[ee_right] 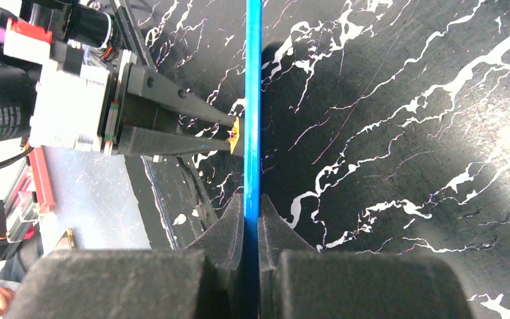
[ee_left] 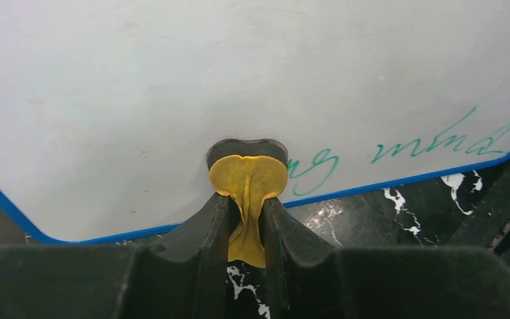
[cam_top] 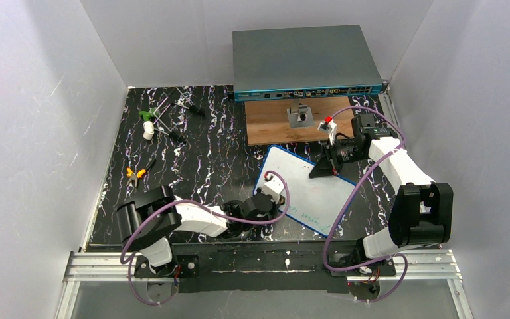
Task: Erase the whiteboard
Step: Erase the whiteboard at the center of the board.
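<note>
The whiteboard [cam_top: 309, 183], white with a blue rim, sits tilted on the black marbled table. Green handwriting [cam_top: 305, 216] runs along its near edge and shows in the left wrist view [ee_left: 438, 143]. My left gripper [cam_top: 273, 197] is shut on a yellow cloth [ee_left: 248, 179] and presses it on the board [ee_left: 239, 80] close to the rim, left of the writing. My right gripper [cam_top: 324, 167] is shut on the board's far right rim, seen edge-on as a blue strip [ee_right: 253, 100] between its jaws [ee_right: 252, 209]. The left gripper [ee_right: 234, 136] also shows there, against the board.
A large grey box with ports [cam_top: 305, 56] stands at the back. A wooden board [cam_top: 272, 123] with a small metal piece [cam_top: 299, 116] lies in front of it. Orange-handled pliers [cam_top: 135, 173] and several small tools [cam_top: 166, 109] lie at the left.
</note>
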Robot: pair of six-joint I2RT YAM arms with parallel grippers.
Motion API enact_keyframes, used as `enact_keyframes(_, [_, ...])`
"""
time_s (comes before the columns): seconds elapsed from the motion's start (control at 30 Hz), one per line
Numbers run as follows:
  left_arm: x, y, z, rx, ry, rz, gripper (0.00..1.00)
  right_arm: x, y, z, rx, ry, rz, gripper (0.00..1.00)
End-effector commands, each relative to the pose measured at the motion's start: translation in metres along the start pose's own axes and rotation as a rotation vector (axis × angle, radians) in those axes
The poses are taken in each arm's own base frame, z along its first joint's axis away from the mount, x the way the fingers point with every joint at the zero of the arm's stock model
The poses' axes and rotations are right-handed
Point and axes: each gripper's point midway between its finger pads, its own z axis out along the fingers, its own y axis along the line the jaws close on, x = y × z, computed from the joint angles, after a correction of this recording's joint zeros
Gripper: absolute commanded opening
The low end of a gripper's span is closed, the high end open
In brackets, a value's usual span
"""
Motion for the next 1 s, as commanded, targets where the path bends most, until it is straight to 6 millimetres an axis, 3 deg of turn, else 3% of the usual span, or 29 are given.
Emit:
enact_keyframes(0.0, [-0.006, -0.011, 0.003, 0.023, -0.026, -0.024, 0.0, 0.0, 0.033, 0.004, -0.118, -0.005, 0.039, 0.01])
enact_keyframes(0.2, [-0.006, 0.058, -0.022, -0.252, -0.067, -0.14, 0.0, -0.001, 0.033, 0.004, -0.119, -0.005, 0.039, 0.01])
enact_keyframes(0.27, [-0.002, 0.073, -0.027, -0.291, -0.056, -0.166, 0.0, 0.0, 0.033, 0.005, -0.12, -0.005, 0.039, 0.01])
enact_keyframes(0.37, [0.004, 0.075, -0.028, -0.278, -0.025, -0.177, 0.0, 0.0, 0.032, 0.005, -0.117, -0.003, 0.041, 0.01])
enact_keyframes(0.53, [0.013, 0.057, -0.022, -0.171, 0.027, -0.144, 0.0, 0.001, 0.033, 0.005, -0.117, -0.003, 0.037, 0.01])
enact_keyframes(0.77, [0.005, -0.003, -0.007, 0.046, 0.022, 0.019, 0.0, 0.0, 0.033, 0.004, -0.122, -0.004, 0.037, 0.01])
enact_keyframes(0.87, [-0.008, -0.026, 0.001, 0.075, 0.008, 0.076, 0.0, 0.0, 0.033, 0.004, -0.12, -0.002, 0.037, 0.01])
enact_keyframes(0.97, [-0.011, -0.023, 0.005, 0.008, 0.001, 0.079, 0.0, -0.001, 0.033, 0.004, -0.119, -0.004, 0.033, 0.01])
